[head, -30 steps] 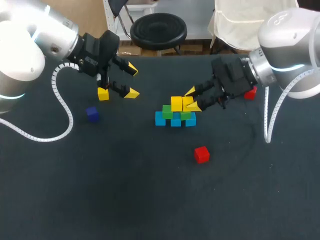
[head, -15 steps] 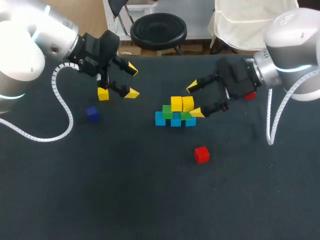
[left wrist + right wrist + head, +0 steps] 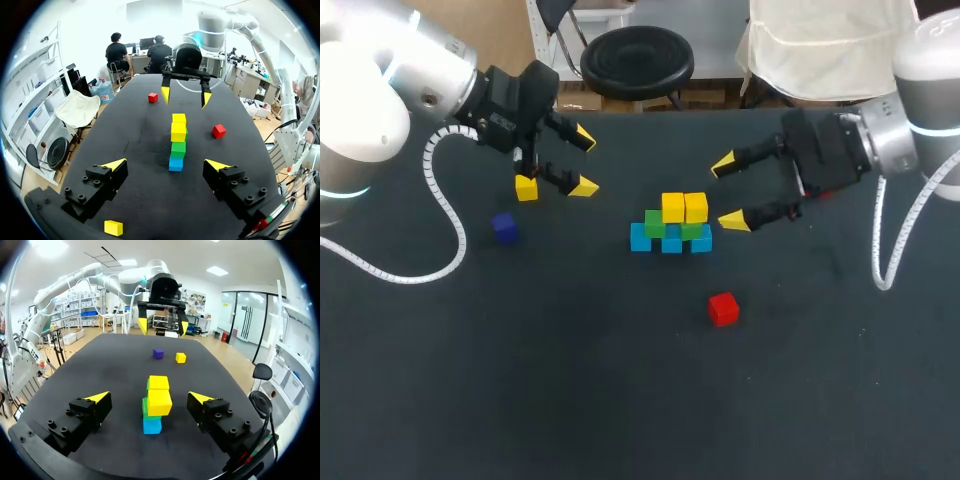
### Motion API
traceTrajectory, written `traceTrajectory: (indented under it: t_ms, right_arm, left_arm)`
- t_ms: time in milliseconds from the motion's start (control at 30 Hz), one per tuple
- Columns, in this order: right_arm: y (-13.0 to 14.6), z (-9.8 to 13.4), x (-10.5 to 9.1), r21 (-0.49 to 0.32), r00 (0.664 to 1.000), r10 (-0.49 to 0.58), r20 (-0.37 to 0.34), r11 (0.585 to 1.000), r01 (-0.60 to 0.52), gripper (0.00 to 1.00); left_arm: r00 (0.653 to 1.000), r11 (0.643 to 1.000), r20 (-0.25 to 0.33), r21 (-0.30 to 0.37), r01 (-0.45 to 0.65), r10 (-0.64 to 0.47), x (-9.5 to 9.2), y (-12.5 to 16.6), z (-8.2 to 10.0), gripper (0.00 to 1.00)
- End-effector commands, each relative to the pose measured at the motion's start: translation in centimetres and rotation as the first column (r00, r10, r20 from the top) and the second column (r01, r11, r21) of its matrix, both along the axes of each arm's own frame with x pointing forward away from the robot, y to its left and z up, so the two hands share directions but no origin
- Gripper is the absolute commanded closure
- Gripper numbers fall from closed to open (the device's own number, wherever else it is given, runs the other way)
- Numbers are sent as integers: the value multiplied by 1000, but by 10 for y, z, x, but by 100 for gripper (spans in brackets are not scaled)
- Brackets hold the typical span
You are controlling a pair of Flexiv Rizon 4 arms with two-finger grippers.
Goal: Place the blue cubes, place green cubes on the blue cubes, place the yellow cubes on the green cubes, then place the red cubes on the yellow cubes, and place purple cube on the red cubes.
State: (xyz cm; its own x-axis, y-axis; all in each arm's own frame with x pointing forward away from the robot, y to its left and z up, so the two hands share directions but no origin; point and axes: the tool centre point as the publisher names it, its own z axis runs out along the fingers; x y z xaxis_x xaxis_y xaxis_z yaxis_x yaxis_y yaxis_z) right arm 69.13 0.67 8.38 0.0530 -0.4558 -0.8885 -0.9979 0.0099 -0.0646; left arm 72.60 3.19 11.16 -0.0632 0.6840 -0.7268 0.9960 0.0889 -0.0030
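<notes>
Mid-table, the stack [image 3: 672, 228] stood with blue cubes [image 3: 671, 244] in a row at the base, green cubes [image 3: 655, 224] on them, and two yellow cubes [image 3: 673, 208] side by side on top. The right gripper [image 3: 729, 193] hung just beside it, fingers spread wide and nothing held. It was probably standing clear so as not to knock the top tier. The left gripper [image 3: 584, 162] sat well apart, equally wide and empty, close to a loose yellow cube [image 3: 526, 187]. It was likely parked out of the way.

The red tier was not yet begun. One red cube [image 3: 724, 309] lay near the stack's front, and a second [image 3: 152, 97] lay beside the right gripper. The purple cube [image 3: 504, 227] lay off toward the left arm. The stack looked plain, bright and square-edged, with tiers fairly flush and the top yellows touching.
</notes>
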Motion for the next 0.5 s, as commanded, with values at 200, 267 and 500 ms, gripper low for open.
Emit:
traceTrajectory:
  t_ms: [200, 267, 500]
  right_arm:
    - [-13, 19, -26, -13, 999, -34, 17, 999, 34, 0]
    - [-15, 23, -30, -17, 999, -39, 19, 999, 39, 0]
    - [-19, 32, -39, -18, 999, -45, 27, 999, 46, 0]
  left_arm:
    - [1000, 1000, -1, 2, 1, -1, 1, 0, 0, 0]
    - [1000, 1000, -1, 2, 1, -1, 1, 0, 0, 0]
    - [1000, 1000, -1, 2, 1, -1, 1, 0, 0, 0]
